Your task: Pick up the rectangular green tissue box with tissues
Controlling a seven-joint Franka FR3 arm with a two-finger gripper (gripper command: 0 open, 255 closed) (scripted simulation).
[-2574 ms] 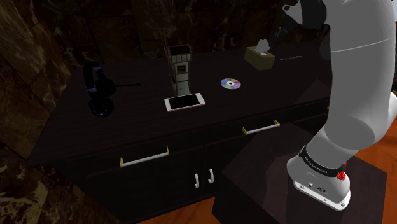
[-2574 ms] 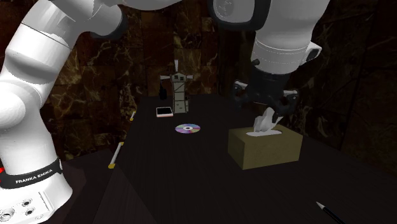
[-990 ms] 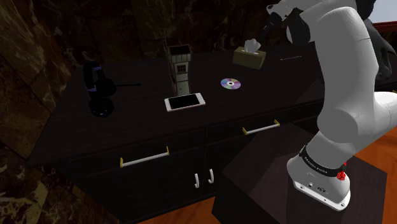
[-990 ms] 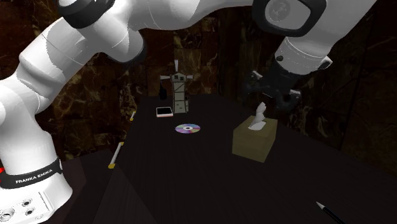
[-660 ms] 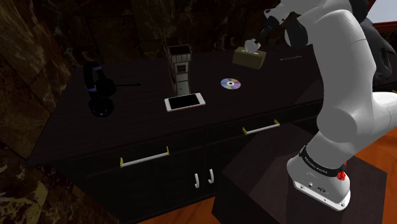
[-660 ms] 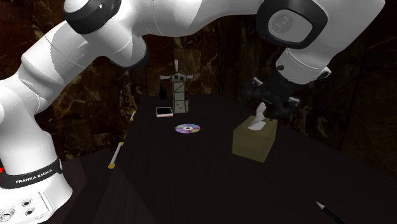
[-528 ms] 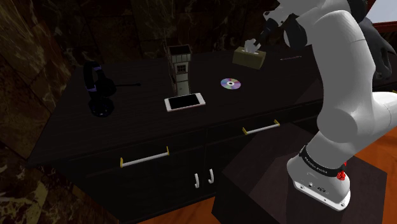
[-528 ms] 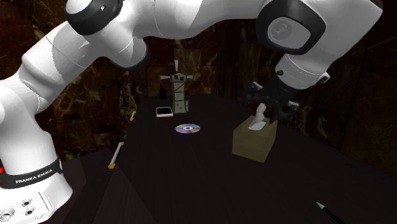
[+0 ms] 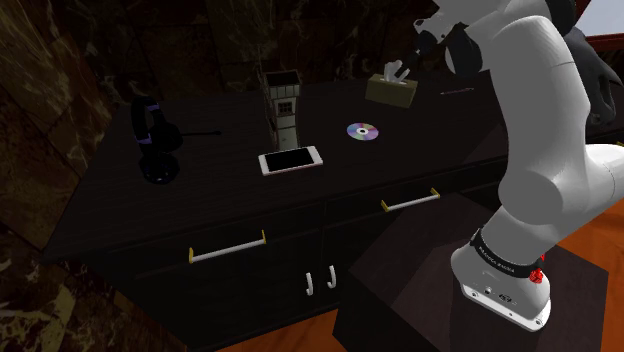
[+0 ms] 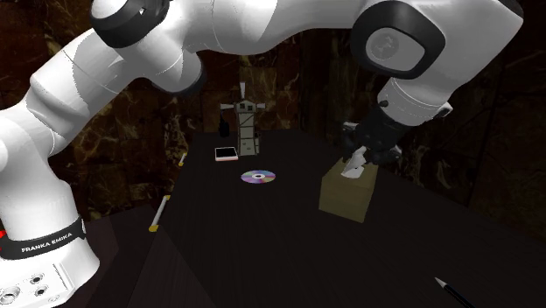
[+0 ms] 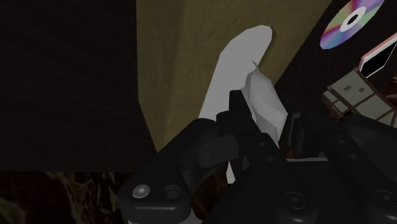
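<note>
hovering right over the olive-green rectangular tissue box [image 9: 392, 92] near the back of the dark worktop [image 9: 230, 195], the black end effector [image 11: 261, 109] looks pinched on the white tissue [image 11: 245, 57] poking out the top, not the box sides, probably because it's centred over the slot

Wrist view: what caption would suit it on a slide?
Black gripper at the white tissue sprouting from an olive-tan tissue box, a shiny disc beyond the box.

Franka arm [image 10: 219, 35]: glossy white shells, dark joints.
Rounded, tube-like links; a black band [image 10: 39, 244] lettered "FRANKA EMIKA" rings the base, with small red marks [image 9: 538, 272] beside it. All-black gripper [image 11: 264, 113], round screws [image 11: 139, 190] in its housing.
</note>
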